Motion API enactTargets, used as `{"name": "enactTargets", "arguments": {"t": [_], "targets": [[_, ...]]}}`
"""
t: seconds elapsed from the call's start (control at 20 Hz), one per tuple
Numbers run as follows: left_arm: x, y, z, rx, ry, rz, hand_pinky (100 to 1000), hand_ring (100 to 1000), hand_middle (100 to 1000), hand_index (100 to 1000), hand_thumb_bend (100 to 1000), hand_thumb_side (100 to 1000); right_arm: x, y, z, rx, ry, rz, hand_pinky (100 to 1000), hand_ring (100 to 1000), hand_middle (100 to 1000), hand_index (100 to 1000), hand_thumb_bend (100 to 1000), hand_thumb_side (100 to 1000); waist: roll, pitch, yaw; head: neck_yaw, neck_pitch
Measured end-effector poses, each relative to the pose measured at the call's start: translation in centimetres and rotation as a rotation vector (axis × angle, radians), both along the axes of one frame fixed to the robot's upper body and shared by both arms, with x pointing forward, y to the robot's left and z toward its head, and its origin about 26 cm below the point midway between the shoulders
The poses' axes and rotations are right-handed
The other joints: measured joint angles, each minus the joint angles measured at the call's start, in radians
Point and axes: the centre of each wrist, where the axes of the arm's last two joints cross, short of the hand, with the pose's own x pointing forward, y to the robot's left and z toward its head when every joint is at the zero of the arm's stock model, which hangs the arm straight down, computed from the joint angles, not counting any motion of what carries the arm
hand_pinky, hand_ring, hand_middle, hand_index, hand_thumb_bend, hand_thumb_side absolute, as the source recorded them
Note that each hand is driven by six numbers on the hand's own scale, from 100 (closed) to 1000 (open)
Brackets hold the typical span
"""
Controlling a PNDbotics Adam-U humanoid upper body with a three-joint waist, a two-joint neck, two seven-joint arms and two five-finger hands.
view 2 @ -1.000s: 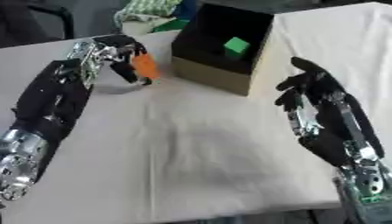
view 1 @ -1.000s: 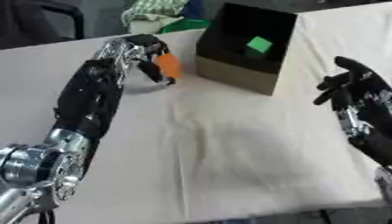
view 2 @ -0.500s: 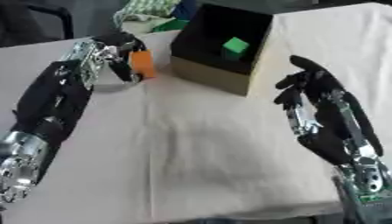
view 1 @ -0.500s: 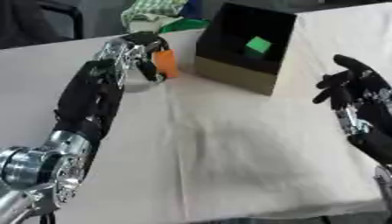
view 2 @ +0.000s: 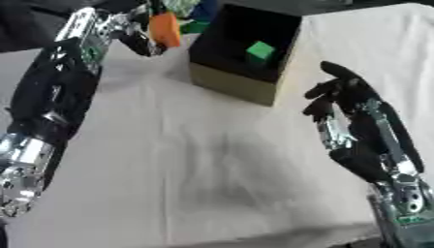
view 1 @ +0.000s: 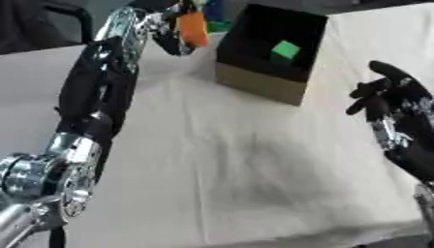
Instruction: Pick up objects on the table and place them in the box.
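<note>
- An orange block (view 1: pixel 193 28) is held in the curled fingers of the left hand (view 1: pixel 169 29), raised above the white cloth (view 1: pixel 254 160) just to the left of the box (view 1: pixel 270 53), near the top edge of the view.
- The box is black inside with tan outer walls and stands open-topped; a green cube (view 1: pixel 286 49) already lies in it.
- The right hand (view 2: pixel 343 104) is seen to the right of the box and nearer the camera, its fingers relaxed and partly bent, with nothing grasped.
- The block is judged to be light and stiff, with flat faces that could slide between fingers; it is best pinched across two opposite faces, as appears to be done here.
- Breakage is not expected if it is dropped from low over the box.
- The carry is judged to be under way: the block must yet be brought rightward over the box's near-left wall before it is let go.
- Behind the box, patterned green and blue things (view 2: pixel 193 8) are partly hidden and cannot be identified.
</note>
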Motion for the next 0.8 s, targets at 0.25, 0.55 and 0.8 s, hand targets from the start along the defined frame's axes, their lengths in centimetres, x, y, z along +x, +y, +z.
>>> {"name": "enactTargets", "arguments": {"t": [0.25, 0.55, 0.8], "targets": [[-0.5, -3.0, 0.9, -0.009, -0.067, -0.085, 646, 484, 495, 768, 178, 122, 0.0, 0.0, 0.0, -0.004, 0.002, 0.005, 913, 538, 598, 922, 100, 507, 0.001, 0.0, -0.009, 0.008, -0.001], [-1.0, -6.9, -1.0, -0.013, -0.055, -0.179, 663, 511, 529, 784, 214, 190, 0.1, 0.3, 0.2, -0.008, -0.004, 0.018, 914, 537, 597, 922, 100, 509, 0.008, 0.005, -0.03, 0.016, -0.004], [-1.2, -8.2, -2.5, -0.011, -0.039, -0.207, 688, 558, 593, 813, 284, 230, 0.1, 0.3, 0.2, -0.01, -0.004, 0.021, 914, 537, 597, 922, 100, 510, 0.01, 0.009, -0.035, 0.02, -0.01]]}}
